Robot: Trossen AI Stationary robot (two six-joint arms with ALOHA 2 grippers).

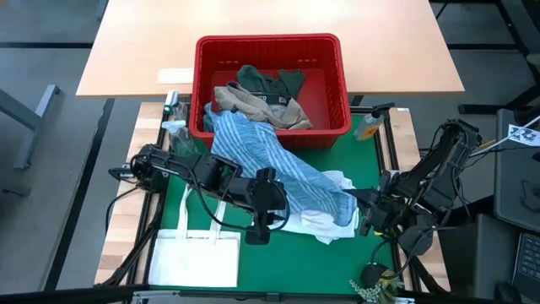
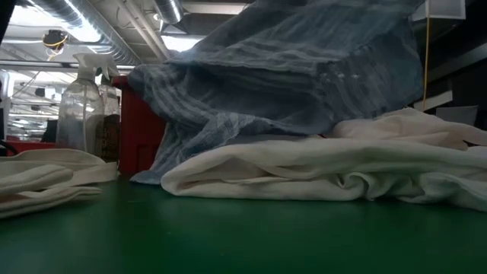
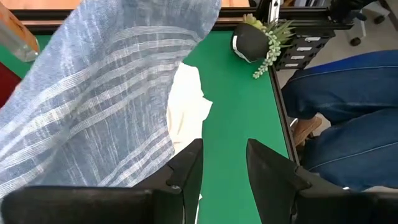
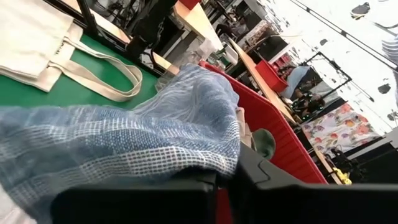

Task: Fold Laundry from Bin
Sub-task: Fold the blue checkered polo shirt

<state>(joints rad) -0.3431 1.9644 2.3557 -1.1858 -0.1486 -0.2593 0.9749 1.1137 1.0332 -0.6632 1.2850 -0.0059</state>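
A blue-and-white striped cloth (image 1: 278, 165) runs from the red bin's near rim (image 1: 270, 139) across the green mat to my right gripper (image 1: 361, 211), which is shut on it. It passes over a white garment (image 1: 325, 224) lying crumpled on the mat. Dark green (image 1: 270, 82) and beige (image 1: 261, 105) garments lie in the bin. My left gripper (image 3: 224, 146) is open over the mat next to the striped cloth (image 3: 93, 106), with nothing between its fingers. My right gripper (image 4: 227, 177) pinches the striped cloth's end (image 4: 214, 165) between its two fingers, coming nearly level from the table's right side. That end is lifted above the white garment. The cloth's other end (image 1: 221, 127) lies over the bin's near rim.
A flat white tote bag (image 1: 194, 257) lies at the mat's near left. A spray bottle (image 1: 173, 114) stands left of the bin and an orange bottle (image 1: 369, 127) right of it. A small plant (image 1: 375, 283) sits at the near right corner. A person's legs show beyond the near edge.
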